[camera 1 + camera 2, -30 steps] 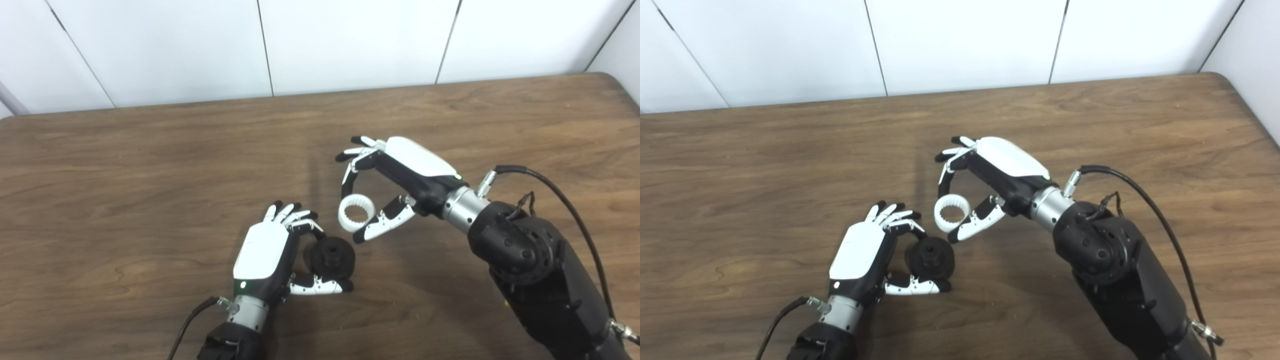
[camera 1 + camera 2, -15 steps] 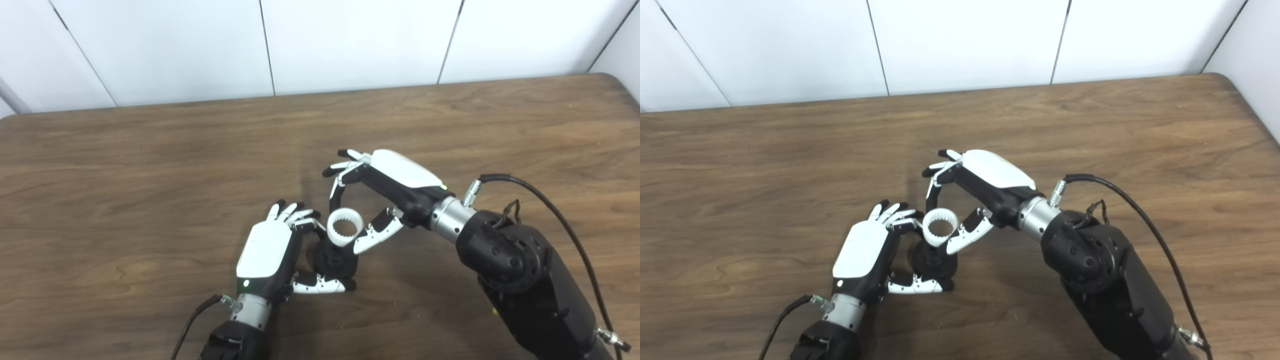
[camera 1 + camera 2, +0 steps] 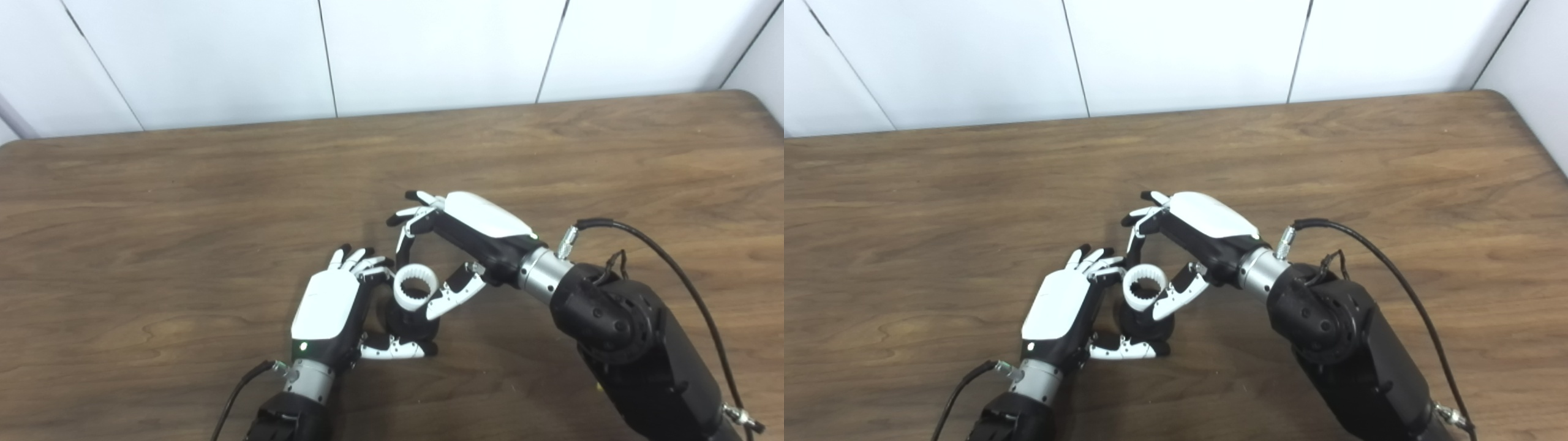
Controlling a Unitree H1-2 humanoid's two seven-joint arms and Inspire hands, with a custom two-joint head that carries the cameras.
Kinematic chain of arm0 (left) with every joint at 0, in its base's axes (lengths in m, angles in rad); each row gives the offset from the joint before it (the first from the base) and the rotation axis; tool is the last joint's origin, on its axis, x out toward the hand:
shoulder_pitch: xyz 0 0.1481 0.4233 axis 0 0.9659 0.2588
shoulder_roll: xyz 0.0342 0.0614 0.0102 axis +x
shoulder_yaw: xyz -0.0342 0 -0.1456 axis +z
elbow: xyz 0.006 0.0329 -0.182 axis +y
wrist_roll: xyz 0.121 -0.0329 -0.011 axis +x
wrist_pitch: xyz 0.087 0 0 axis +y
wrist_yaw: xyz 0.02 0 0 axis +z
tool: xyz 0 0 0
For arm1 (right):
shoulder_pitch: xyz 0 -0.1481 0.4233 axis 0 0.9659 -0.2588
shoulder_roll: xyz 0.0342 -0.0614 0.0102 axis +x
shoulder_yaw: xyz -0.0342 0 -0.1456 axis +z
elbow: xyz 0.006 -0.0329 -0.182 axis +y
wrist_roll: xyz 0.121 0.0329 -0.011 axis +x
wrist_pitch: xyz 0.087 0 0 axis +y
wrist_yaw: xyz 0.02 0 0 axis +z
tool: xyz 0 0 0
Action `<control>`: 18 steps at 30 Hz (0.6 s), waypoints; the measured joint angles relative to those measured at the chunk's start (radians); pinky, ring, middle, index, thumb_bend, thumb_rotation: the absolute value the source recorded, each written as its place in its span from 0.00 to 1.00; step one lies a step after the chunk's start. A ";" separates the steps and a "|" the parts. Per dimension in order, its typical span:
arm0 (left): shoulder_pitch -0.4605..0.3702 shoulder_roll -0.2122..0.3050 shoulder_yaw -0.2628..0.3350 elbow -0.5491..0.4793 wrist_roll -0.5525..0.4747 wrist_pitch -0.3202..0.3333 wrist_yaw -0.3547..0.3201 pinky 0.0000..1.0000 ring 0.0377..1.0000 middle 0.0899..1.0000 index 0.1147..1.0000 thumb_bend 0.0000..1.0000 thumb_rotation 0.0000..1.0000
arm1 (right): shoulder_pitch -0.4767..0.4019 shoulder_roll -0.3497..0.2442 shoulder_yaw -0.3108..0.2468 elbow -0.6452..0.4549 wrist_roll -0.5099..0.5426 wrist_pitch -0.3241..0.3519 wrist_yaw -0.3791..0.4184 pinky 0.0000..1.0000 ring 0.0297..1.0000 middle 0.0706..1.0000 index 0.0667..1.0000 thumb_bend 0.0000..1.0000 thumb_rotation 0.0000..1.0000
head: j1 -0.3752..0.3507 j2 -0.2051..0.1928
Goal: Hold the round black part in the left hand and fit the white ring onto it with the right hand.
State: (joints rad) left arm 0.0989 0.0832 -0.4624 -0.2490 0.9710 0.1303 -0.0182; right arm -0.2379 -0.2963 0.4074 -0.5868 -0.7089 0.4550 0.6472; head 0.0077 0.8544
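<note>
Having been carried down-left to lower centre frame, the white ring (image 3: 415,288), pinched by the right robot hand (image 3: 450,257), was brought over the black part (image 3: 410,323) gripped in the left robot hand (image 3: 340,309), leaving seating undone.

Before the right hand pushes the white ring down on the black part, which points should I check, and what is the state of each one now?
1. Left hand holds the round black part: ok, fingers and thumb closed around it.
2. Right hand grips the white ring: ok, pinched between finger and thumb.
3. Ring is over the black part: ok, it overlaps its top in both views.
4. Ring centred on the hub: cannot tell, the hub is hidden.
5. Ring already seated: cannot tell.
6. Left fingers clear of the ring's path: cannot tell; they lie very close beside the ring.
</note>
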 measured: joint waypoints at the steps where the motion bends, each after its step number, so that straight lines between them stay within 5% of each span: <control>1: 0.000 0.000 0.000 0.000 0.000 0.000 0.000 1.00 0.91 0.79 0.42 0.52 0.05 | 0.002 -0.001 0.000 0.001 -0.002 -0.002 0.000 1.00 1.00 0.84 0.45 0.52 0.14 | 0.000 -0.002; 18: -0.001 0.000 -0.004 0.000 0.000 0.006 0.002 1.00 0.91 0.79 0.42 0.52 0.05 | 0.018 -0.006 0.008 0.031 -0.022 -0.041 0.000 1.00 1.00 0.84 0.45 0.52 0.14 | -0.002 -0.008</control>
State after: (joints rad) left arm 0.0977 0.0834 -0.4666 -0.2489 0.9705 0.1360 -0.0164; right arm -0.2195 -0.3026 0.4157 -0.5554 -0.7313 0.4141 0.6472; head 0.0061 0.8468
